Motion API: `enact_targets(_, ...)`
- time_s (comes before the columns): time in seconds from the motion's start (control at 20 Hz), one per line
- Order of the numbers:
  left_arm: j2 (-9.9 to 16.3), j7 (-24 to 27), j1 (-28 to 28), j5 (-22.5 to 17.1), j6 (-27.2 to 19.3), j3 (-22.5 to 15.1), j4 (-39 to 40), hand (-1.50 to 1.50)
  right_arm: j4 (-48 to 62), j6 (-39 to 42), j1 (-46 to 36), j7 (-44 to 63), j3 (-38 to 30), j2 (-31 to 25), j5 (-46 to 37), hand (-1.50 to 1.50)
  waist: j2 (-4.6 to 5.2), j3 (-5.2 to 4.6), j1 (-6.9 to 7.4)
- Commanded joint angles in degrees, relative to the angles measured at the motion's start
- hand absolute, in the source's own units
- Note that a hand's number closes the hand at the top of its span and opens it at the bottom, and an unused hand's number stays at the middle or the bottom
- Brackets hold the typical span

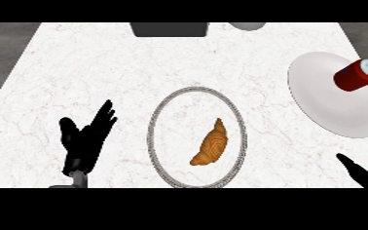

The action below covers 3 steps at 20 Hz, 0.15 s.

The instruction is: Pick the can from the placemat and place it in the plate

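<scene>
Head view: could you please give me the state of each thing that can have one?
Can: tilted, on the white mat, unheld.
Plate: holds a croissant.
Left hand: open, resting at lower left.
Right hand: only a tip shows; fingers hidden.

A golden-brown croissant (211,143) lies on its own in the lower middle of the view, long and curved, its narrow tip pointing away and its thicker end nearer the front edge. The counter (86,63) is white marble with faint veins. At its far edge sit a dark grey boxy object (170,28) and, right of it, a pale grey rounded thing (247,26), both cut off by the view
</scene>
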<state>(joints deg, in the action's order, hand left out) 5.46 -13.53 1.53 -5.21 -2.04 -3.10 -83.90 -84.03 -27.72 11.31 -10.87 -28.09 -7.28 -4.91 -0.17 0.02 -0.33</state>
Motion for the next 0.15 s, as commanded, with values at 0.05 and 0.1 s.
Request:
enact_targets(0.05, 0.0, 5.0, -1.3, -0.3, 2.2, 2.5, 6.4, 0.00, -2.6, 0.0, 2.6, -0.3, 0.7, 2.3, -0.2, -1.50, 0.16, -0.03, 0.16)
enact_targets(0.1, -1.0, 0.6, 2.0, 0.5, 0.7, -0.3, -0.1, 0.00, -6.7, -0.8, 6.5, 1.9, 2.7, 4.8, -2.6, -1.50, 0.12, -0.03, 0.19)
